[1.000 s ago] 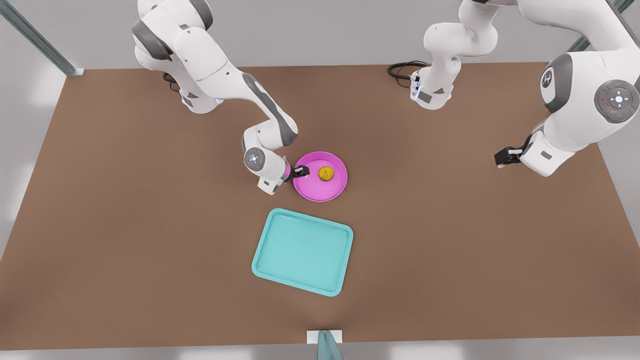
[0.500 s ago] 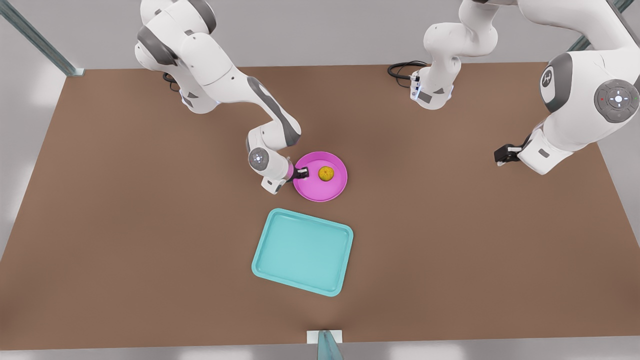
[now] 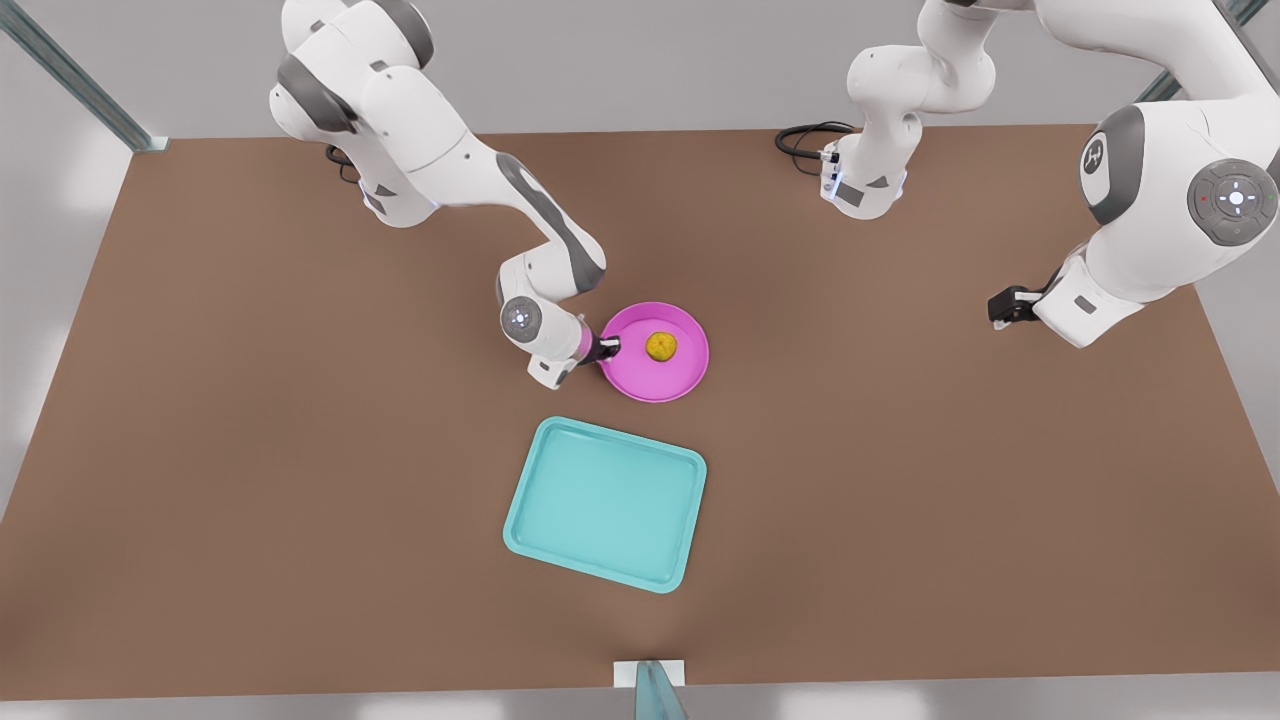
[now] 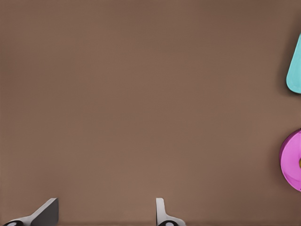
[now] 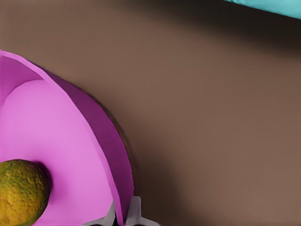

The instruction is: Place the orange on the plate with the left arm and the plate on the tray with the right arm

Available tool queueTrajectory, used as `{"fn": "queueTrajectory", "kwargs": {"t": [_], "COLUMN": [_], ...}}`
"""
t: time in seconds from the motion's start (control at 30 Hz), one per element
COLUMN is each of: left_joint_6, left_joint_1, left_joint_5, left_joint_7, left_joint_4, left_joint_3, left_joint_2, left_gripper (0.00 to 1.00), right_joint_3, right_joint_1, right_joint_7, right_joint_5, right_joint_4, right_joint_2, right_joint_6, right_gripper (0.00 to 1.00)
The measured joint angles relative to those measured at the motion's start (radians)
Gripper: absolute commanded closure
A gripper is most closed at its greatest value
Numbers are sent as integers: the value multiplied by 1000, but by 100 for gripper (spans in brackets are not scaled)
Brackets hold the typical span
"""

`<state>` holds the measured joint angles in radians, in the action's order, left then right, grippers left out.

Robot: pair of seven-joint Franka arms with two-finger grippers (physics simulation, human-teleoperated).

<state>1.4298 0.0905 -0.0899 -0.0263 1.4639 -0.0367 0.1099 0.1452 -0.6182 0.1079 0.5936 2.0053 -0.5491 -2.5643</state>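
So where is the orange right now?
The orange sits inside the pink plate, mid-table in the front view, just beyond the teal tray; the right pincer grips the plate's rim.

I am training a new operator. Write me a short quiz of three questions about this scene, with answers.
1. True or false: the small rough yellow-orange orange lies on the round pink plate.
2. Which tool is shut on the plate's rim? A: the right tool. B: the left tool.
3. Is the plate on the rectangular teal tray yet?

Key: 1 true; 2 A; 3 no.
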Motion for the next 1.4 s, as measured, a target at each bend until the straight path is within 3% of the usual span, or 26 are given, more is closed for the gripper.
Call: {"fn": "queueTrajectory", "kwargs": {"t": [0.4,0.73,1.07,1.1,1.13,1.33,1.4], "left_joint_6": [-1,-2,-2,-2,-3,-4,-4], "left_joint_1": [0,0,0,0,0,0,0], "left_joint_5": [0,0,0,0,0,-1,-1], "left_joint_7": [-13,-18,-21,-22,-22,-23,-23], "left_joint_4": [0,0,0,0,0,0,0], "left_joint_3": [0,0,0,0,0,0,0], "left_joint_2": [1,1,2,1,0,0,0], "left_gripper": [0,0,0,0,0,0,0], "right_joint_3": [1,-8,-10,-10,-10,-10,-18], "right_joint_1": [65,212,299,298,298,289,302], "right_joint_7": [-2,0,0,1,2,10,15], "right_joint_5": [13,63,83,83,83,82,78], "right_joint_4": [-97,-394,-430,-430,-429,-401,-322], "right_joint_2": [62,-117,-158,-158,-158,-134,-21], "right_joint_6": [37,38,37,38,37,41,88], "right_gripper": [79,79,79,32,0,0,0]}}
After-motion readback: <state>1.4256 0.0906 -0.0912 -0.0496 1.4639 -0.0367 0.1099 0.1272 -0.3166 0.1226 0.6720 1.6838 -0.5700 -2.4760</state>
